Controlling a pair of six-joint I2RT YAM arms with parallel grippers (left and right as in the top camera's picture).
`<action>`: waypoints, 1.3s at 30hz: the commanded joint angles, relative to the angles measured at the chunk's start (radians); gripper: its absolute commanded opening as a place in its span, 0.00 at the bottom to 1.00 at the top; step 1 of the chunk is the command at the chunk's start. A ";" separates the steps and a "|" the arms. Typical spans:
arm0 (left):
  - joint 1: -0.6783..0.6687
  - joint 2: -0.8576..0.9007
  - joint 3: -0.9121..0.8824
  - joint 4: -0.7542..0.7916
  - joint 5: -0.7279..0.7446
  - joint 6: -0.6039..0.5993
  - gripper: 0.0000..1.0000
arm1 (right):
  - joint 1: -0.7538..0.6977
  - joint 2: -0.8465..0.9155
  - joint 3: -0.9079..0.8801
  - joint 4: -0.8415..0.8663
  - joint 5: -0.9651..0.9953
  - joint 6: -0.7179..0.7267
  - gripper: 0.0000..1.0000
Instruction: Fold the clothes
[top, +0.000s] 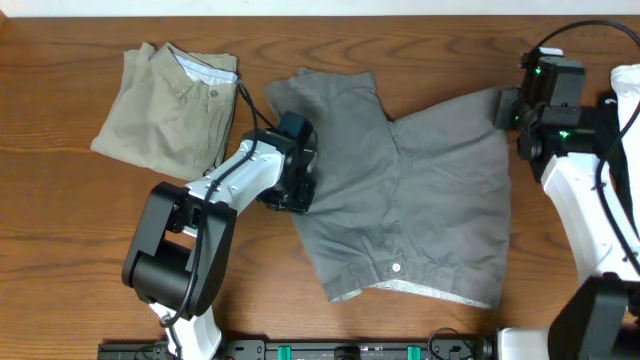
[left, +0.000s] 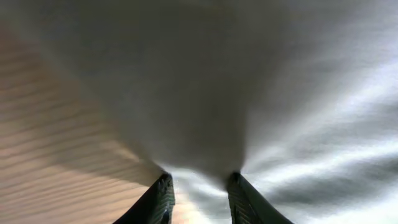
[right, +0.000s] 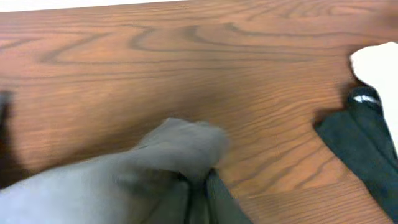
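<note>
The grey shorts (top: 420, 200) lie spread out in the middle of the wooden table (top: 60, 230), with the small button (top: 396, 268) on the side near the robot. The left gripper (top: 293, 175) is at their left edge. Its fingers (left: 163, 198) stand a little apart, with nothing pinched between them. The right gripper (top: 508, 108) is closed on the bunched far right corner. The olive-khaki shorts (top: 165, 110) lie folded at the far left, apart from the grey pair.
</note>
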 joint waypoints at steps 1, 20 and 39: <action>0.054 0.066 -0.014 -0.005 -0.193 -0.034 0.32 | -0.033 0.064 0.008 0.025 0.024 -0.010 0.66; 0.190 0.064 0.074 -0.089 -0.191 -0.030 0.32 | -0.187 0.380 0.008 -0.010 -0.327 0.166 0.61; 0.188 0.064 0.074 -0.100 -0.126 -0.030 0.32 | -0.274 0.491 0.251 0.892 -0.913 0.481 0.48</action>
